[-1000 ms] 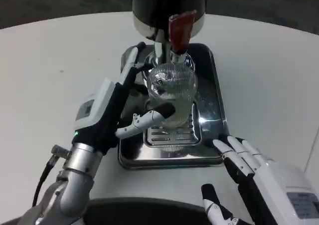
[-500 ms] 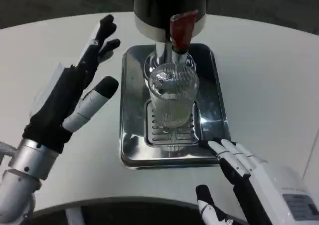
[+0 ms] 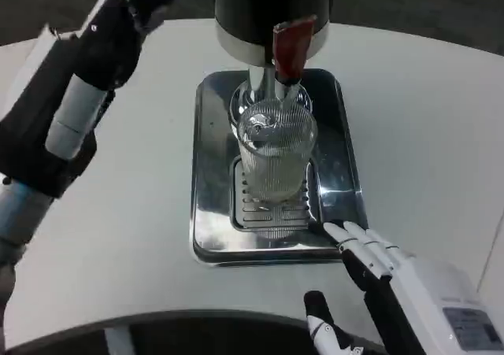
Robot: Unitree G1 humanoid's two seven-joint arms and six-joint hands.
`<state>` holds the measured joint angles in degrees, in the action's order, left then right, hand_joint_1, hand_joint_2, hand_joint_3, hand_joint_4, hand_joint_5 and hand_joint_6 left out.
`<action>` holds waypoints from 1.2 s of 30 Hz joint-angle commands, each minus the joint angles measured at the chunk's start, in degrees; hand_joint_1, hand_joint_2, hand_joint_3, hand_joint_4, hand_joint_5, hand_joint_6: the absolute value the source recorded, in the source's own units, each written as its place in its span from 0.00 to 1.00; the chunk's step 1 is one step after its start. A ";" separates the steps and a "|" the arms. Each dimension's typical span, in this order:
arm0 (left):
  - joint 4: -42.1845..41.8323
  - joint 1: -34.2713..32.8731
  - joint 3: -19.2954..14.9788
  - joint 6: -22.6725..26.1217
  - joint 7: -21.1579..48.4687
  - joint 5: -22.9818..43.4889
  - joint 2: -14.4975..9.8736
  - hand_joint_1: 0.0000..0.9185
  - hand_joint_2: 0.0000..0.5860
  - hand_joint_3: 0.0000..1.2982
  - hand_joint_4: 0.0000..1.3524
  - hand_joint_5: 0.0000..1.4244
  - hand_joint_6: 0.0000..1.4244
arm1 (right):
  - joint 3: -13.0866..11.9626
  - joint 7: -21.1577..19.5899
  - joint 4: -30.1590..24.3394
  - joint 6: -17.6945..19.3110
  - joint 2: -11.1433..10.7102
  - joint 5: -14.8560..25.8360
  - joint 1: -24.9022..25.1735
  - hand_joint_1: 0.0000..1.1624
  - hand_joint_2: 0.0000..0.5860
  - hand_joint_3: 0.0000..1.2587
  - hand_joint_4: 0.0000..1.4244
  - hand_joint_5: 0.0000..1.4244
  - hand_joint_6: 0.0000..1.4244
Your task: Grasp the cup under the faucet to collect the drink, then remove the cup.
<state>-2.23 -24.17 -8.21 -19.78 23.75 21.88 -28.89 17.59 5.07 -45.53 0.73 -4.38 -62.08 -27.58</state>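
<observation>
White tabletop fills the scene, curving away toward a dark floor at the far edge. Nearest, at the lower right, the right hand (image 3: 394, 292) rests with its fingers spread and holding nothing, its fingertips (image 3: 346, 237) just beside the near right corner of the metal tray (image 3: 211, 213). On that tray, over the slotted drain grate (image 3: 272, 213), the ribbed glass cup (image 3: 276, 154) stands upright directly below the spout of the dark dispenser (image 3: 272, 12), whose red tap lever (image 3: 289, 48) hangs just above the rim. At the far left the left hand (image 3: 87, 79) is raised well clear of the cup, holding nothing; its fingers are spread open. The cup seems placed for filling, so the lever is likely next. Pressing it should be done gently and straight, since a sideways push could nudge the tall cup off centre; steadying the glass low on its wall with the free hand would help.
</observation>
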 commanded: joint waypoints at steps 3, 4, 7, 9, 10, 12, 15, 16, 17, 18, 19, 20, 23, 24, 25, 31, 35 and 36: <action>-0.93 -6.91 0.00 1.89 4.76 2.23 0.70 0.00 0.10 0.00 0.00 0.00 0.00 | 0.10 -1.38 -1.29 0.14 0.55 0.28 -1.63 0.30 0.88 0.15 0.09 0.10 0.15; -0.75 -7.84 0.28 2.36 5.68 2.54 0.85 0.00 0.10 0.00 0.00 0.00 0.00 | 0.09 -1.38 -1.37 0.11 0.62 0.28 -1.69 0.30 0.88 0.15 0.09 0.10 0.15; 0.13 -9.99 0.98 3.83 7.97 3.14 1.44 0.00 0.11 0.00 0.00 0.00 0.00 | -0.12 -1.54 -1.56 0.07 0.81 0.45 -1.91 0.30 0.88 0.15 0.10 0.10 0.15; 0.80 -11.03 1.18 4.73 9.01 3.26 1.96 0.00 0.11 0.00 0.00 0.00 0.00 | -0.30 -1.65 -1.65 0.14 0.88 0.55 -2.08 0.30 0.88 0.15 0.10 0.10 0.15; 1.86 -11.96 1.43 5.65 9.75 3.87 2.65 0.00 0.11 0.00 0.00 0.00 0.00 | -0.35 -1.66 -1.67 0.17 0.90 0.57 -2.13 0.30 0.88 0.16 0.10 0.10 0.16; 3.63 -13.41 1.63 6.75 11.07 4.33 3.74 0.00 0.11 0.00 0.00 0.00 0.00 | -0.55 -1.68 -1.58 0.20 0.98 0.93 -2.13 0.30 0.88 0.16 0.10 0.10 0.16; 6.20 -15.31 2.19 7.56 12.80 3.68 4.75 0.00 0.11 0.00 0.00 0.00 0.00 | -0.92 -1.54 -0.87 0.31 0.83 1.67 -1.37 0.30 0.88 0.16 0.10 0.10 0.16; 7.35 -15.99 2.61 7.89 13.57 3.41 5.02 0.00 0.11 0.00 0.00 0.00 0.00 | -1.04 -1.46 -0.59 0.34 0.76 1.86 -0.96 0.30 0.88 0.16 0.10 0.10 0.16; 8.18 -16.46 2.84 8.06 14.17 3.21 5.21 0.00 0.11 0.00 0.00 0.00 0.00 | -1.17 -1.39 -0.35 0.35 0.68 1.99 -0.50 0.30 0.88 0.16 0.10 0.10 0.16; 9.38 -16.93 3.19 8.35 14.81 2.98 5.58 0.00 0.11 0.00 0.00 0.00 0.00 | -1.32 -1.29 -0.15 0.30 0.66 2.11 0.17 0.30 0.88 0.16 0.10 0.11 0.16; 10.35 -17.24 3.49 8.48 15.39 2.74 5.92 0.00 0.11 0.00 0.00 0.00 0.00 | -1.44 -1.18 0.02 0.21 0.69 2.26 0.74 0.30 0.88 0.16 0.10 0.11 0.16; 11.04 -17.46 3.59 8.52 15.85 2.53 6.21 0.00 0.11 0.00 0.00 0.00 0.00 | -1.52 -1.11 0.15 0.13 0.70 2.39 1.14 0.30 0.88 0.16 0.10 0.11 0.16; 12.79 -17.93 4.18 8.30 17.48 1.57 6.90 0.00 0.11 0.00 0.00 0.00 0.00 | -1.69 -0.79 0.57 0.11 0.56 2.80 2.09 0.30 0.88 0.16 0.10 0.11 0.16; 13.17 -18.03 4.29 8.25 17.84 1.36 7.03 0.00 0.11 0.00 0.00 0.00 0.00 | -1.69 -0.68 0.69 0.09 0.53 2.86 2.37 0.30 0.88 0.16 0.10 0.11 0.16; 13.89 -18.20 4.46 8.40 18.36 1.29 7.21 0.00 0.11 0.00 0.00 0.00 0.00 | -1.67 -0.62 0.76 0.05 0.48 2.91 2.54 0.30 0.88 0.16 0.10 0.11 0.16; 15.82 -19.25 5.28 8.00 20.84 0.59 7.51 0.00 0.12 0.00 0.00 0.01 0.00 | -0.72 -0.35 1.44 -0.60 1.11 2.82 3.28 0.30 0.88 0.16 0.10 0.11 0.16; 16.99 -19.89 5.46 7.78 22.40 -0.63 7.06 0.00 0.12 0.00 0.00 0.02 0.01 | -0.01 -0.34 1.84 -0.94 1.42 2.57 3.49 0.30 0.88 0.16 0.10 0.11 0.16; 17.11 -19.92 5.40 7.57 22.61 -0.91 7.04 0.00 0.12 0.00 0.00 0.03 0.02 | 0.09 -0.37 1.91 -1.04 1.48 2.48 3.57 0.30 0.88 0.16 0.10 0.11 0.16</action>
<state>14.05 -43.56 -3.39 -11.68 44.81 21.99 -21.48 17.17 4.27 -44.35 0.29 -3.04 -59.57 -23.78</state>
